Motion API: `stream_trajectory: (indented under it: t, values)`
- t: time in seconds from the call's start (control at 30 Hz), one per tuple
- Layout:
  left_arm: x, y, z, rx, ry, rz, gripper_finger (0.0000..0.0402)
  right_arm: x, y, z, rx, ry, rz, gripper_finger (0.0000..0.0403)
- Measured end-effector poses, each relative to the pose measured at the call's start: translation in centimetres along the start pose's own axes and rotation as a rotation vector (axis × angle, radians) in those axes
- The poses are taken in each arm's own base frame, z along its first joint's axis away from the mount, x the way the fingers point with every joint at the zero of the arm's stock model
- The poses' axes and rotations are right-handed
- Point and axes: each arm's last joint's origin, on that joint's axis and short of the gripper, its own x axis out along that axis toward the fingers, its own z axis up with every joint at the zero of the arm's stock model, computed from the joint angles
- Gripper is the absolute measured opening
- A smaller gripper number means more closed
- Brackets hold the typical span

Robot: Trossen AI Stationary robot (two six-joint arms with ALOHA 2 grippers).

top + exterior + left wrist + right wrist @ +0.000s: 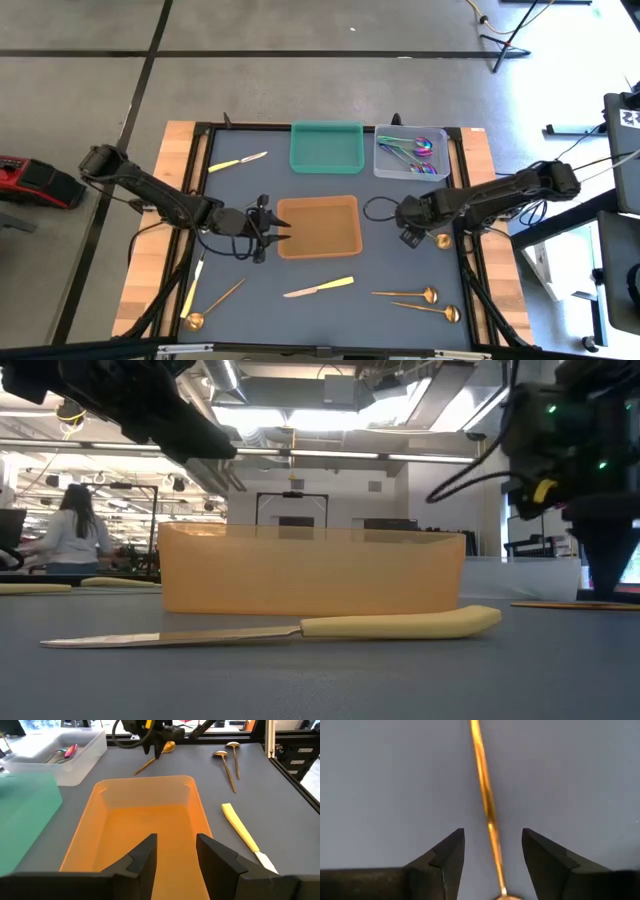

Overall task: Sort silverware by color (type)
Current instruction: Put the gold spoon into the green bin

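Nearest the low camera lies a cream-handled knife (pixel 270 628), long axis running left to right across the table, blade to the left and handle to the right, just in front of the orange tray (pixel 310 570). From above, two gold spoons (pixel 405 294) lie at the near right, handles pointing left and bowls right, roughly parallel. Iridescent pieces (pixel 418 150) sit inside the clear tray (pixel 383 165) at the far right; the green tray (pixel 326 162) is beside it. The right gripper (pixel 492 855) points straight down over a gold spoon handle (pixel 485 795), jaws spread on either side of it without touching. The left gripper (pixel 175 852) slants forward and down, well above the orange tray's left rim, jaws spread and holding nothing.
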Motion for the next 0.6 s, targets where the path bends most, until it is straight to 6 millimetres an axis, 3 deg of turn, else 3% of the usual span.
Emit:
stream_trajectory:
  t: [0.33, 0.6]
  values:
    - [0.0, 0.0, -0.1, -0.015, 0.005, 0.003, 0.0132, 2.4, -0.8, 1.7, 0.008, 0.126, -0.030, 0.0174]
    - [-0.1, -0.2, -0.4, -0.040, 0.041, -0.030, 0.0132, 2.6, -0.6, 1.9, -0.071, 0.112, -0.004, 0.0067]
